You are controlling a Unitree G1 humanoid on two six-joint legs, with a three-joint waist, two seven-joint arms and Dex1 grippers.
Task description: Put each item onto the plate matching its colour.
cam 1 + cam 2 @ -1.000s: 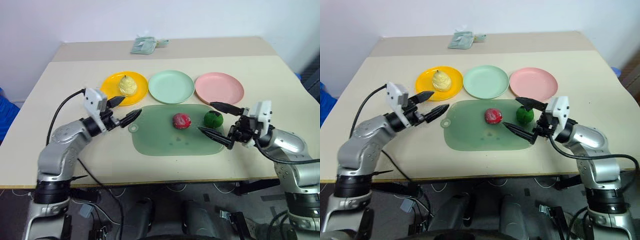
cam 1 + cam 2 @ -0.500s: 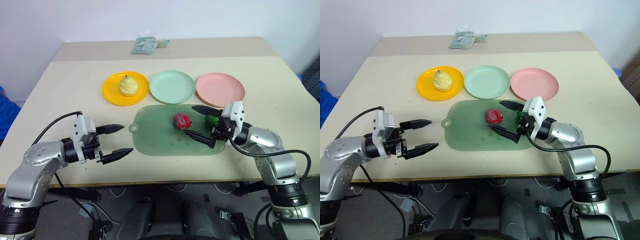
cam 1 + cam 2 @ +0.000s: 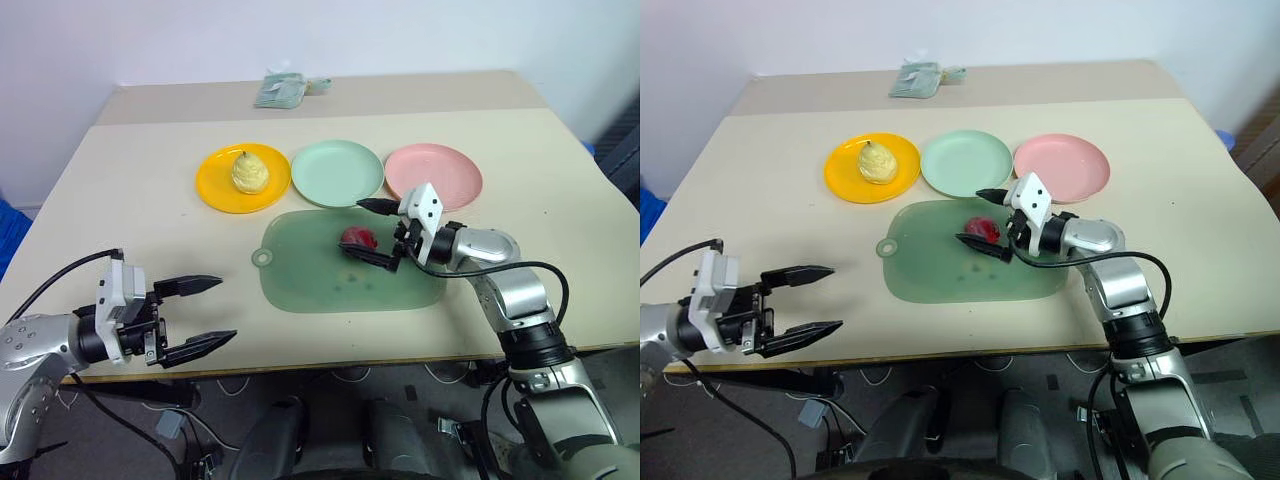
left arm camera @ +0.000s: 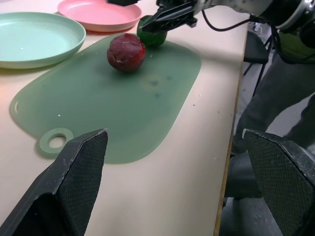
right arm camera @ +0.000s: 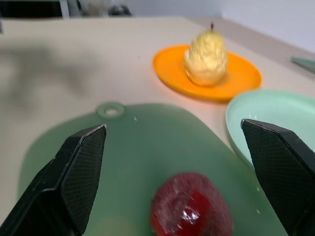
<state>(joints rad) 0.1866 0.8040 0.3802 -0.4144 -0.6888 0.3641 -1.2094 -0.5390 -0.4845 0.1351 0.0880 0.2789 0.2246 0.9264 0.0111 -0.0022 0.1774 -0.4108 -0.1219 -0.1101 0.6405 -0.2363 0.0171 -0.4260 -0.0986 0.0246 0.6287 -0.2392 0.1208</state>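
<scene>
Right gripper [image 3: 370, 232]: two tapered black fingers with a fine mesh texture, spread wide, holding nothing. We note the red ball [image 3: 357, 239] between the fingertips, dull crimson with a glossy patch, resting on the translucent green mat [image 3: 330, 280], a rounded rectangle with a ring hole at one corner.

Green ball [image 4: 150, 38]: dark; we see it just behind the gripper's lower finger, mostly hidden by the wrist in the head views.

Beyond the fingertips: mint green plate [image 3: 337, 172], smooth and round, bare. To its far side, the orange-yellow plate [image 3: 213, 189] carrying the pale yellow pear [image 3: 249, 174], lumpy-skinned with a small stem. Beside the wrist, the pink plate [image 3: 456, 167], bare.

Left gripper [image 3: 200, 315]: same black fingers, wide apart, empty, at the table's near edge, well apart from the mat.
</scene>
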